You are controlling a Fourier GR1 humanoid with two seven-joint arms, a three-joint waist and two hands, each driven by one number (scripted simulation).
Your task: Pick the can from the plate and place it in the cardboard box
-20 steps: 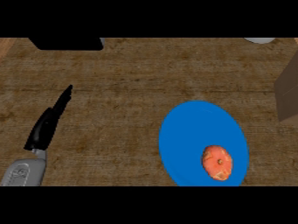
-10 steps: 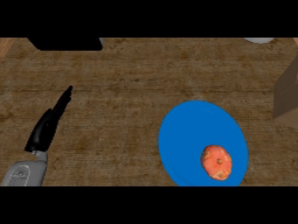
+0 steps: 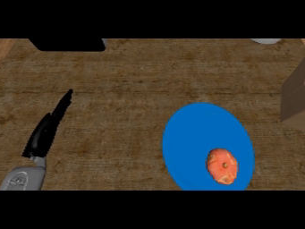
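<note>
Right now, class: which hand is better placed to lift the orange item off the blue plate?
Likely right, though unseen: plate, item and cardboard box lie right; the open left hand sits far left.

plate (image 3: 201,129): plain blue
item (image 3: 222,166) on plate: orange-red
box (image 3: 301,96), right edge: tan
counter (image 3: 141,80): mottled brown
hand (image 3: 48,129), lower left: black

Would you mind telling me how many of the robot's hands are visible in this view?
1. The left hand shows at the lower left over the counter, fingers straight, well left of the blue plate. The right hand is out of view.
</note>
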